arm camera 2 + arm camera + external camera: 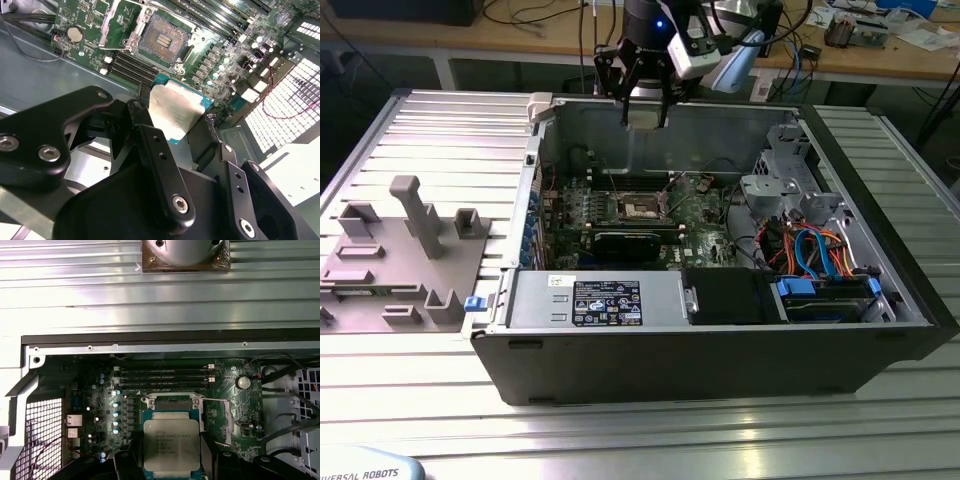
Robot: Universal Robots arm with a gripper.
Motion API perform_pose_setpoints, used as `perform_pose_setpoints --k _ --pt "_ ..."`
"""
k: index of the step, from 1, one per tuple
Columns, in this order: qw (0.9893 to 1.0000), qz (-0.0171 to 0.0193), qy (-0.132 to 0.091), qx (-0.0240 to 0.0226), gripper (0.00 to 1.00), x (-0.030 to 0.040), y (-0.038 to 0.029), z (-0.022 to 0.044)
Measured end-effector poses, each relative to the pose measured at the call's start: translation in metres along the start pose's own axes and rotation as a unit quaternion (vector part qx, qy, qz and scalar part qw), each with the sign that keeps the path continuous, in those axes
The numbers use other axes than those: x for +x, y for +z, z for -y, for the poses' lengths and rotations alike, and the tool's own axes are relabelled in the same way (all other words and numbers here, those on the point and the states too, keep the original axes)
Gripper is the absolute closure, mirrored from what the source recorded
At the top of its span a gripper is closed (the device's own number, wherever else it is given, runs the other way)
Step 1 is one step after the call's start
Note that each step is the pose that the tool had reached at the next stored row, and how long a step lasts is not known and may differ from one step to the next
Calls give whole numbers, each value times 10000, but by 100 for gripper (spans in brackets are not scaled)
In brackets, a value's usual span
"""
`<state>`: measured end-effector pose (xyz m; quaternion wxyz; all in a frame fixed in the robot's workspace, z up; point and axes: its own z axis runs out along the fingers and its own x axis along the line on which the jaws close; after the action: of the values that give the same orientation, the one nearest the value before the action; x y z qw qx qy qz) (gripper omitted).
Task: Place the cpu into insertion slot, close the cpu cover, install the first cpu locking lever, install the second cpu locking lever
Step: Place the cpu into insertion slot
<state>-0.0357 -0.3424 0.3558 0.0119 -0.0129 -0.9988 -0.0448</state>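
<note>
cpu (171,442) print, supply label (605,302), illegible

Glare streaks the ribbed table (620,440); the case (720,350) lies dim.

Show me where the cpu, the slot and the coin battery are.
cpu (171,445): first wrist view, silvery top.
slot (163,34): second wrist view, contact centre.
coin battery (75,34): second wrist view, round face.

Ribbed aluminium tabletop (650,430), bright glare on near slats. Wooden workbench (880,62) behind, black cables (535,15) and small clutter strewn on it. Dark shadow under bench.
</note>
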Motion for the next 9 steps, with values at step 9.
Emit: perform_pose_setpoints --k 9 --pt "10000 -3 0 0 46 -1 28 3"
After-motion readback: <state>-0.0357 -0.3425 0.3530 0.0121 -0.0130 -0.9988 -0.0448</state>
